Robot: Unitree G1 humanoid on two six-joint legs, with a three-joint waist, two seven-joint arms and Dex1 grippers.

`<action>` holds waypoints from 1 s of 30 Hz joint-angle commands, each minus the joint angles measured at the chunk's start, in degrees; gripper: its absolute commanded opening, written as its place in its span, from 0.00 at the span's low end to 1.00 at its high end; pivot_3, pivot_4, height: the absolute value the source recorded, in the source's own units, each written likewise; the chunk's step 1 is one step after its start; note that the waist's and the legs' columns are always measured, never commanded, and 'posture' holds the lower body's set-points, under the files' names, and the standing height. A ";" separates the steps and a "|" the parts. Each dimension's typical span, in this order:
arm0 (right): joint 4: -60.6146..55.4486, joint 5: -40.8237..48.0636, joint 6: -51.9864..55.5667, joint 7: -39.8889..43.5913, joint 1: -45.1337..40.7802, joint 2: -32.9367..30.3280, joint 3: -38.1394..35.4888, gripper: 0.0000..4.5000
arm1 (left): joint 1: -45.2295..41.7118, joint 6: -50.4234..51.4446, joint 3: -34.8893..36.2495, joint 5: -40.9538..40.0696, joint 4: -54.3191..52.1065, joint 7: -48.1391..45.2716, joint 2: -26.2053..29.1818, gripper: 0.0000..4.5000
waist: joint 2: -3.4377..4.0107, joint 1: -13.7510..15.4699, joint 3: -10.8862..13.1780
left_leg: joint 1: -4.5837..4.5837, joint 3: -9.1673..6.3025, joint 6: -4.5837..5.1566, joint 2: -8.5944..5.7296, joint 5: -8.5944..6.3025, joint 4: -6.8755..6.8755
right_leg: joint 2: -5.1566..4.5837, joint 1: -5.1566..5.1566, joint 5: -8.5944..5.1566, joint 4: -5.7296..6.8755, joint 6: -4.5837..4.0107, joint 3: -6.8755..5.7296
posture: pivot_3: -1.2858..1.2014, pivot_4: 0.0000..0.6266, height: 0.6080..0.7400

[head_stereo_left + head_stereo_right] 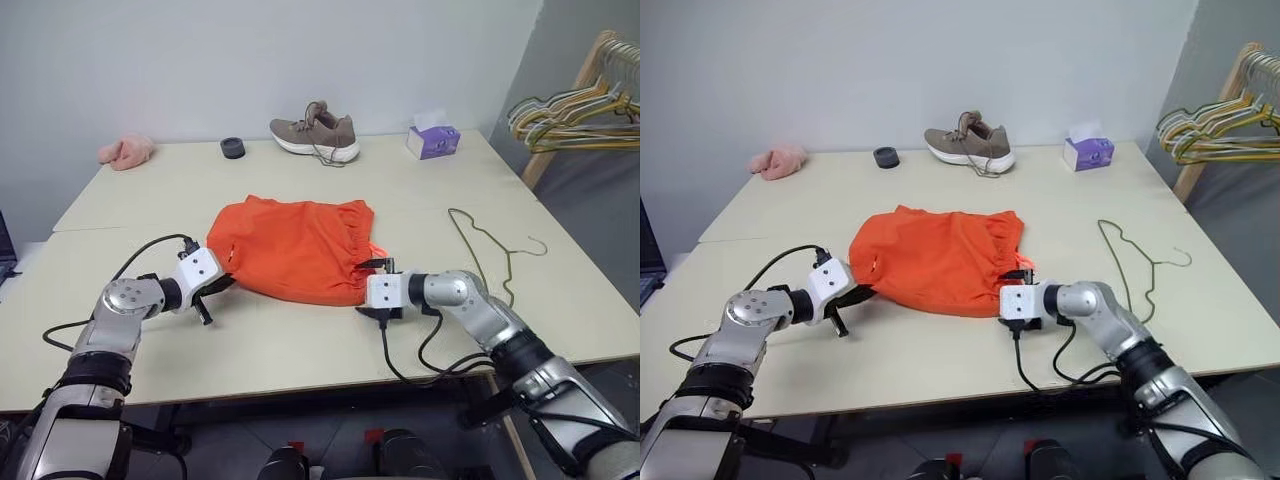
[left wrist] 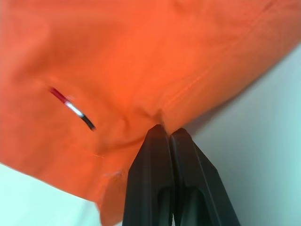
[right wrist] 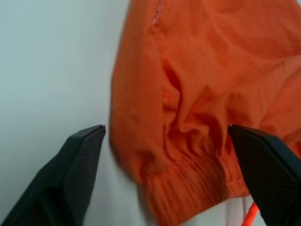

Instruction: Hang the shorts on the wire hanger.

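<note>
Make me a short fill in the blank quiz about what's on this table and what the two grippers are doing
The left gripper is ____ on an edge of the bright orange fabric shorts.
The right gripper stands ____ around the gathered waistband.
The thin olive-green wire hanger lies flat on the cream table, on the robot's ____ of the shorts.
The brown ____ sits at the table's far edge.

Missing words: shut; open; right; shoe

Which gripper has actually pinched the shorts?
The left gripper: its fingers are shut together on a fold of the shorts at their edge. The right gripper is open, its fingers straddling the waistband corner without clamping it.
</note>
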 commanded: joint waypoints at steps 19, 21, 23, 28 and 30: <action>-13.44 14.53 5.24 27.44 2.67 -10.57 -2.49 0.01 | 21.15 19.24 -2.07 -9.44 -33.56 -25.73 16.88 0.00 | 0.40 -1.21 0.28 | -0.13 0.07 0.02 0.03 -0.04 -0.12 | 0.00 -0.17 -0.17 0.04 -0.12 0.11 | 0.46 0.09 1.00; -19.21 18.78 11.73 31.52 4.23 -12.47 -3.16 0.01 | 21.81 23.76 -0.42 -12.89 -36.67 -25.71 16.72 0.00 | 0.40 -1.07 0.41 | -0.11 0.05 0.02 0.03 -0.04 -0.10 | 0.00 -0.18 -0.21 0.13 -0.09 0.08 | 0.46 0.09 1.00; -24.89 24.43 20.55 35.26 4.71 -14.22 -4.48 0.01 | 20.71 29.09 1.66 -17.20 -39.23 -24.99 15.76 0.00 | 0.30 -0.69 0.65 | -0.08 0.05 0.02 0.02 -0.04 0.00 | -0.03 -0.26 -0.30 0.47 -0.16 0.08 | 0.46 0.09 1.00; -21.09 28.92 31.55 34.24 -2.65 -10.84 -7.96 0.01 | 8.73 30.15 3.31 -17.29 -32.98 -17.43 10.44 0.00 | 0.28 0.08 0.79 | -0.05 0.05 0.03 0.29 -0.01 0.04 | 0.11 -0.47 -0.45 0.93 -0.59 -0.16 | 0.46 0.09 1.00; -12.92 27.98 31.80 30.66 -8.12 -7.40 -9.74 0.01 | 0.50 26.29 3.38 -14.07 -25.30 -10.94 6.56 0.00 | 0.26 0.06 0.82 | -0.01 0.06 0.03 0.38 0.01 0.04 | 0.23 -0.44 -0.32 0.93 -0.69 -0.22 | 0.46 0.09 1.00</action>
